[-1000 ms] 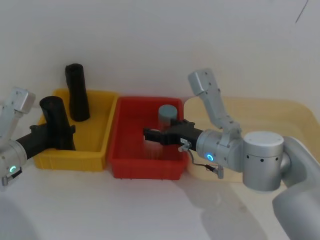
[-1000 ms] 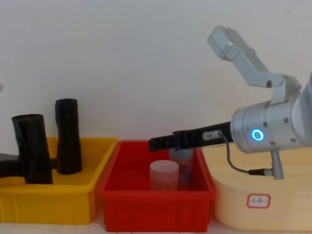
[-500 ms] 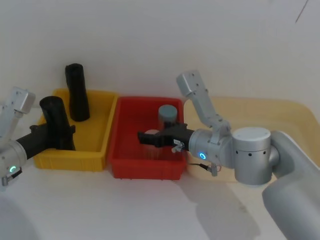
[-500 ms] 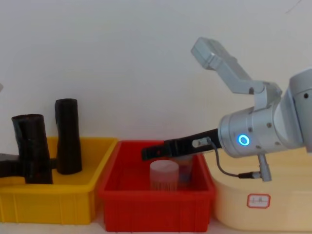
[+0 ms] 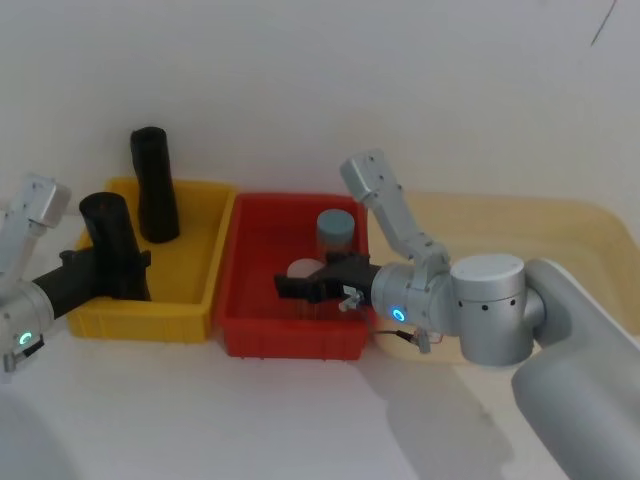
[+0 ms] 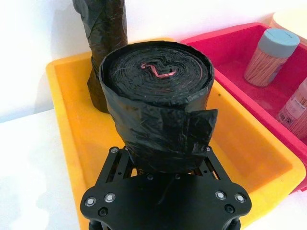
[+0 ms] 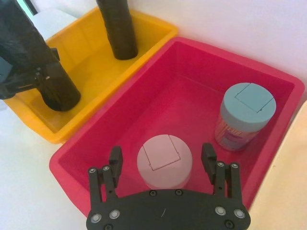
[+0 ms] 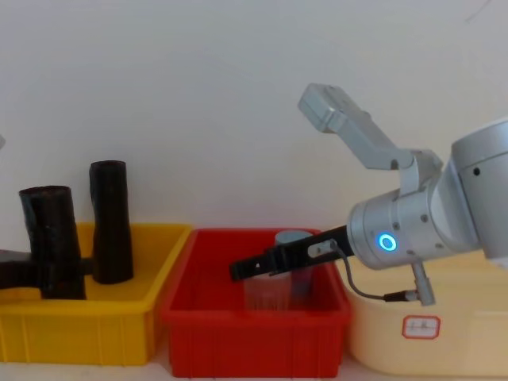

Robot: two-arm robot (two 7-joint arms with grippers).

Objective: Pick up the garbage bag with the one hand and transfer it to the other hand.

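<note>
Gripping the bag [image 5: 108,228], the left end effector [image 5: 122,272] comes in from the left edge of the head view on the green-ring arm [image 5: 22,320]. Its fingers pinch the bag low on its body, one on each side; the left wrist view has both black fingers pressed against the wrapped plastic. The bag is a black roll, upright with a slight lean, in the near-left part of the yellow bin [image 5: 140,322]. Its base is down inside the bin and looks to sit on the bin floor, though the front wall hides that in the chest view. A red strip [image 6: 156,71] shows in the roll's core from above. The other roll [image 5: 153,185], also black, stands upright at the bin's back, apart from the bag.

The right end effector [image 7: 161,152], on the blue-ring arm [image 5: 480,320], reaches leftward over the red bin [image 5: 290,338]. Its fingers are spread wide, nothing held. In the right wrist view they flank the pink-lid jar [image 5: 301,269] with a gap on each side. The blue-lid jar [image 7: 247,112] stands farther back and to the right in the same bin, not touching the pink one. The red bin sits just right of the yellow bin, walls side by side. The cream tub [image 8: 421,341] is right of the red bin, under the right arm. All three containers are on the white surface [image 5: 200,410]. The two end effectors are well apart.
</note>
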